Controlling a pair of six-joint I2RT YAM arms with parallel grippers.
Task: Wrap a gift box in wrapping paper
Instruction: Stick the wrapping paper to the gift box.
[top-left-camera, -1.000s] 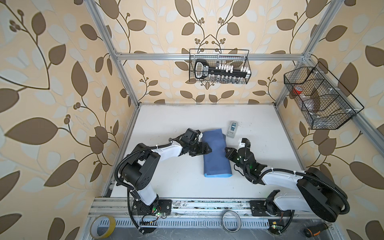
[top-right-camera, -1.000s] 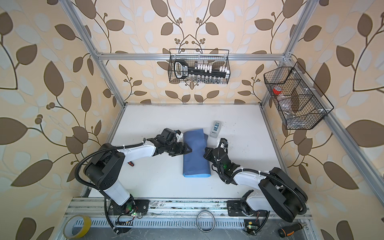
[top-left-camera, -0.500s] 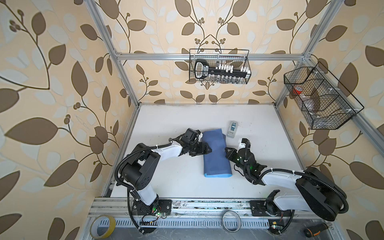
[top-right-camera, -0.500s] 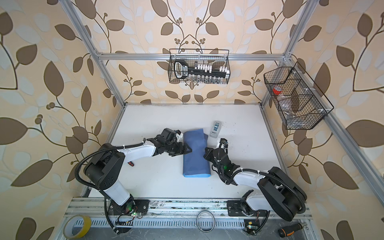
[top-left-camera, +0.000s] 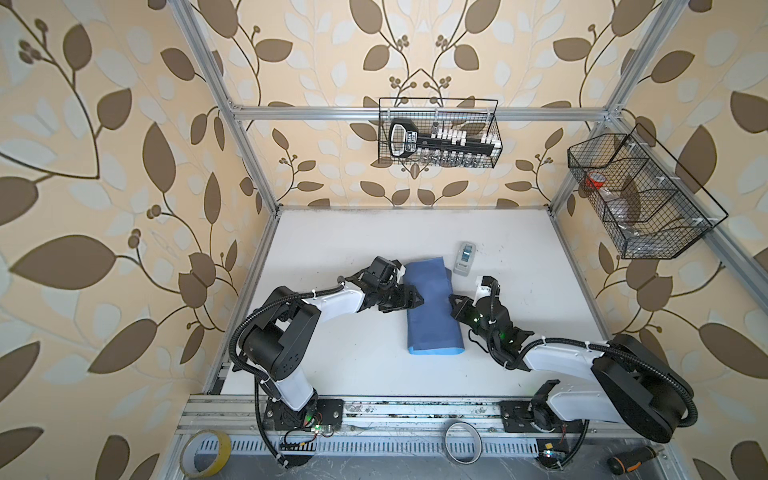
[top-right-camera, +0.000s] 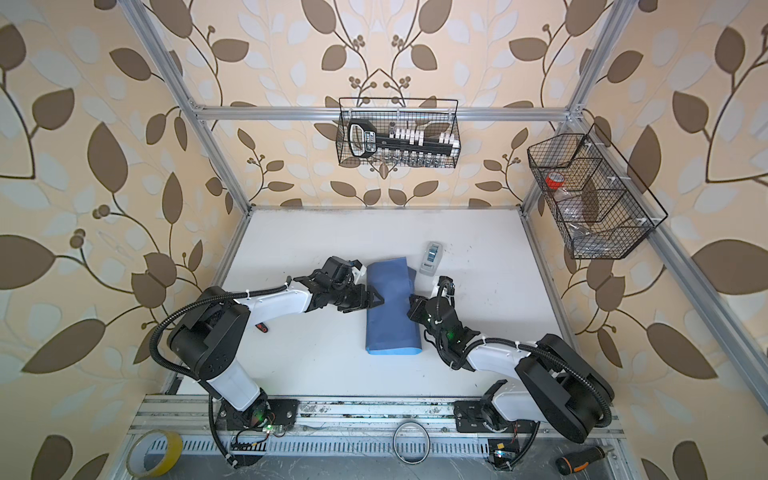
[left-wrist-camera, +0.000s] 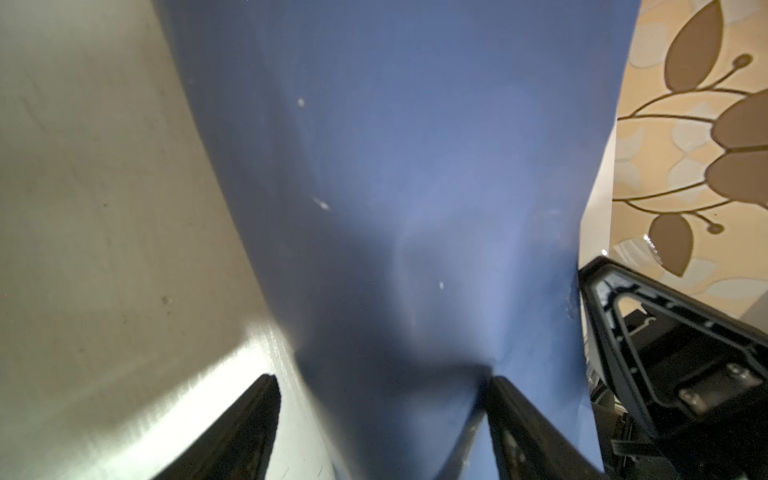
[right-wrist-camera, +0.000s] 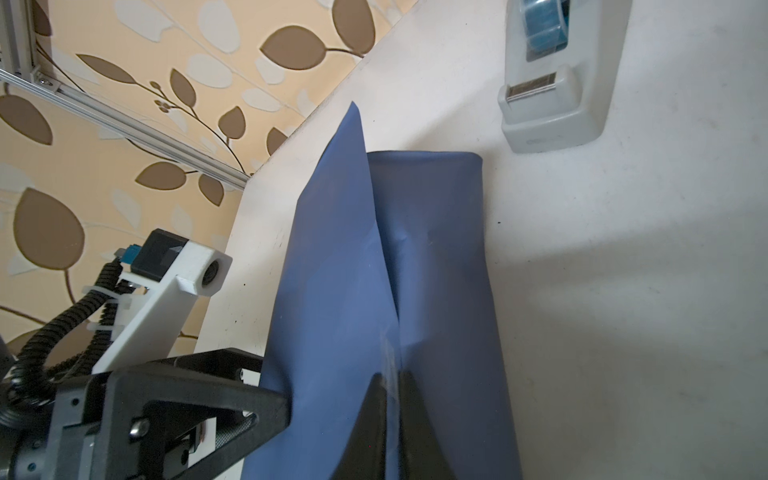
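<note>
The wrapping paper (top-left-camera: 432, 316) lies mid-table as a long slate-blue bundle folded over itself, its light blue face showing at the near end. The gift box is hidden under it. My left gripper (top-left-camera: 417, 298) reaches in from the bundle's left side. In the left wrist view its open fingers (left-wrist-camera: 511, 415) straddle a raised blue bulge of the paper (left-wrist-camera: 415, 166), with bare table beside one finger. My right gripper (top-left-camera: 453, 300) meets the bundle from the right. In the right wrist view this gripper (right-wrist-camera: 392, 376) is shut on the upright edge of a paper flap (right-wrist-camera: 332, 270).
A grey tape dispenser (top-left-camera: 464, 257) stands just beyond the bundle's far right corner, also in the right wrist view (right-wrist-camera: 552, 83). Wire baskets hang on the back wall (top-left-camera: 438, 133) and right wall (top-left-camera: 640, 195). A small red-and-black item (top-right-camera: 262, 327) lies under the left arm.
</note>
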